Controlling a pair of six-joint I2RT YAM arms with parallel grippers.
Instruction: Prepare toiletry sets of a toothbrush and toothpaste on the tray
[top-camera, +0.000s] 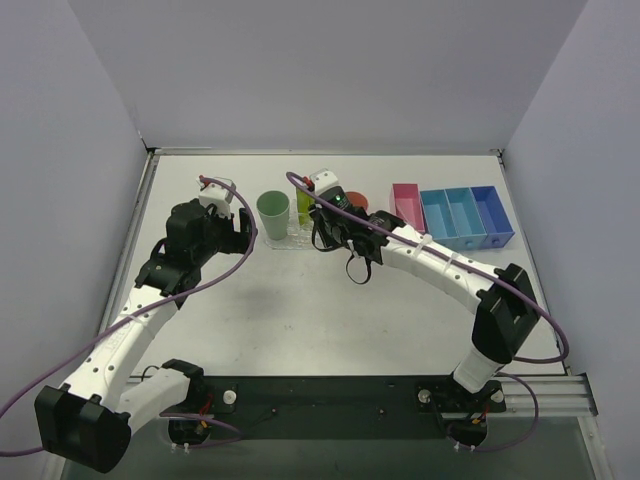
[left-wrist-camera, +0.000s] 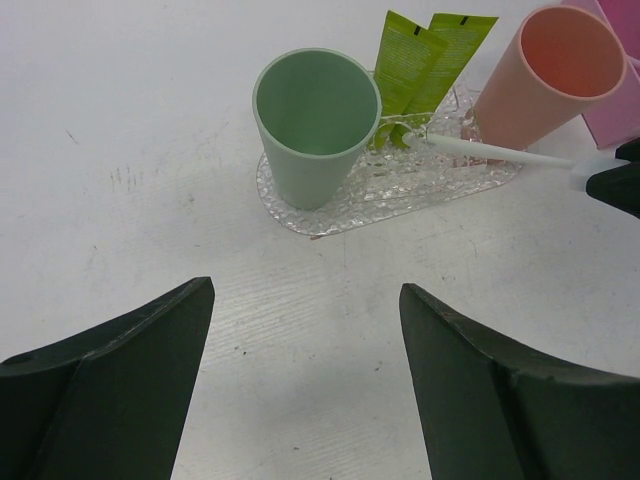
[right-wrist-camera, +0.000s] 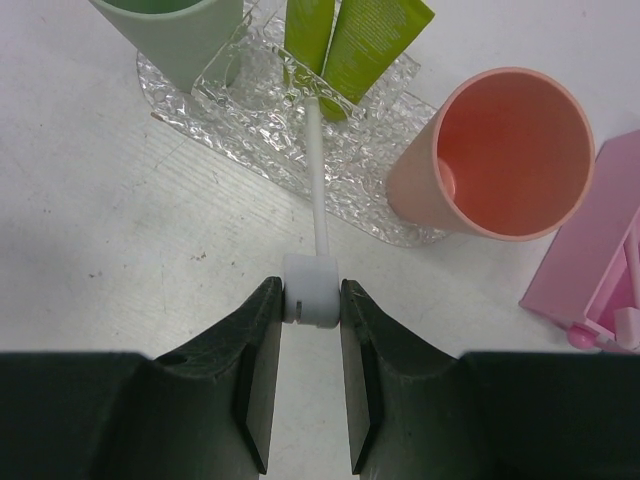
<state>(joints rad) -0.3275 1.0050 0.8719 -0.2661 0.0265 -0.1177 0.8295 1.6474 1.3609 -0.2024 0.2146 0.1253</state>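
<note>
Item 1, tray (left-wrist-camera: 400, 190): clear and bumpy. We log it near the far edge of the worktop (top-camera: 300, 310), about midway along that edge.

Item 2, green cup (left-wrist-camera: 315, 120): upright on the tray's left end.

Item 3, two lime-green tubes (left-wrist-camera: 420, 60): standing side by side at the tray's middle, just beside the green cup.

Item 4, salmon cup (right-wrist-camera: 495, 160): upright at the tray's right end. Its base sits on the tray.

Item 5, toothbrush (right-wrist-camera: 318, 170): slim and pale. Its white butt end is clamped in the right end effector (right-wrist-camera: 311, 300), and its shaft reaches over the tray's near rim to the foot of the tubes. We cannot tell whether the tip touches the tray.

Item 6, left end effector (left-wrist-camera: 305, 290): released, fingers spread wide with nothing between them. We place it on the near-left side of the tray, apart from it.

Item 7, pink bin (top-camera: 408, 205) and blue bins (top-camera: 465, 215): in a row toward the far right corner.
</note>
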